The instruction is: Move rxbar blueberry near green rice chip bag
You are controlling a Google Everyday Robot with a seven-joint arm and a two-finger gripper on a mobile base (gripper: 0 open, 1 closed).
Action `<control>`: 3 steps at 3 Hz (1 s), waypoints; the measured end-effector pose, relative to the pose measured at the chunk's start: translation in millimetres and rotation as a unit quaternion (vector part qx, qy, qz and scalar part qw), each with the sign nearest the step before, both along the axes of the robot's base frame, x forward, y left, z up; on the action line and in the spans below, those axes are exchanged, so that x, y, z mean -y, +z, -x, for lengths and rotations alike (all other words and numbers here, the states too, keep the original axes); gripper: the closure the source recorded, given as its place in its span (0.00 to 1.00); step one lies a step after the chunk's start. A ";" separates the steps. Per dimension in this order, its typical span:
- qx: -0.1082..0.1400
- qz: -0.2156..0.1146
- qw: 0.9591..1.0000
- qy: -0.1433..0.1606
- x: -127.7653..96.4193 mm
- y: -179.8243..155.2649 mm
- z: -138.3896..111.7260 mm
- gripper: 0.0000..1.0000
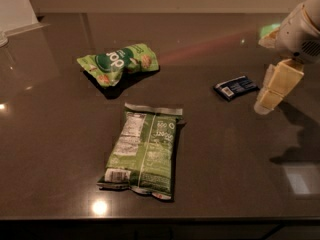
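Observation:
The rxbar blueberry point(236, 87) is a small dark blue bar with a white label patch, lying flat on the dark table right of centre. The green rice chip bag point(119, 63) is a small bright green bag with a round dark green logo, lying at the back left. My gripper point(274, 90) hangs at the right edge, just right of the bar and a little above the table. It holds nothing that I can see.
A larger flat green bag point(144, 150) with white text panels and a barcode lies in the middle front. The dark glossy table point(60, 144) has a front edge low in view. A pale wall panel point(15, 6) stands at the back left.

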State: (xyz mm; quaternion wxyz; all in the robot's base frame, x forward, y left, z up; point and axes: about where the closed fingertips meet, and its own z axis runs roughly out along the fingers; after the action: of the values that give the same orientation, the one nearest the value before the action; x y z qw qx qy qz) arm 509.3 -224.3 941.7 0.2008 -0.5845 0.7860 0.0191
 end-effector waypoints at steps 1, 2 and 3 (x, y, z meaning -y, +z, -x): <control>0.001 -0.029 1.000 -0.002 4.0 -15.1 -36.0 0.00; -0.002 -0.050 0.999 -0.001 6.1 -33.3 -68.2 0.00; -0.002 -0.067 0.998 -0.009 10.3 -52.9 -91.9 0.00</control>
State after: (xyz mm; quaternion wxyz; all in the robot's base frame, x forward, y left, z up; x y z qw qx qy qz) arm 601.3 -234.6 888.8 0.2376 -0.5627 0.7886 0.0712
